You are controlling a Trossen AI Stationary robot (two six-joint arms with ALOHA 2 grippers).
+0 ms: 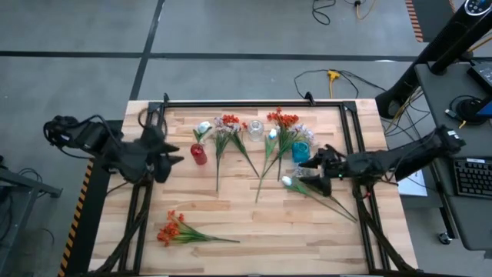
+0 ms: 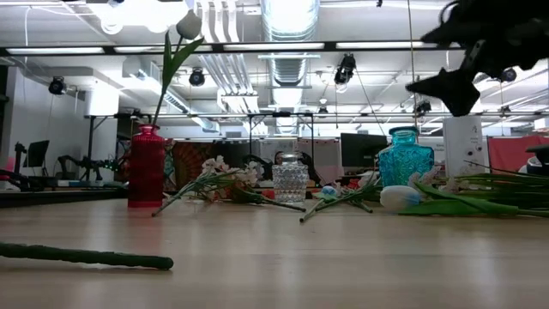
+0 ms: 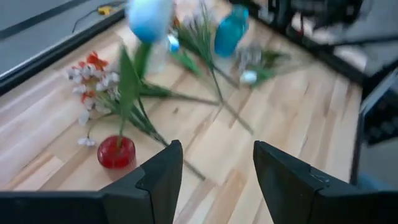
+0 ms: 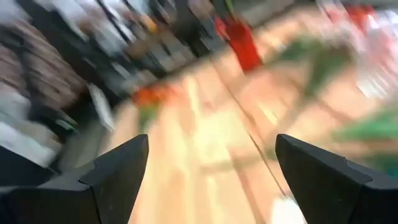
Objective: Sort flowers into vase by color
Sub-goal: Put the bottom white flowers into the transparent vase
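Red glass, the vase (image 1: 198, 155) stands near the worktop's (image 1: 254, 223) left edge with one white tulip (image 1: 204, 128) upright in it. The left pincer (image 1: 171, 156) hovers just beside it, fingers parted and empty. Loose flowers (image 1: 254, 138) lie along the far edge among the clear vase (image 1: 254, 129) and blue vase (image 1: 300, 151). An orange spray (image 1: 181, 230) lies near the front left corner. The right pincer (image 1: 304, 163) hangs wide open, holding nothing, above a white tulip stem (image 1: 319, 196) by the right edge.

white bud (image 3: 150, 18) stands in red vase (image 3: 116, 152)
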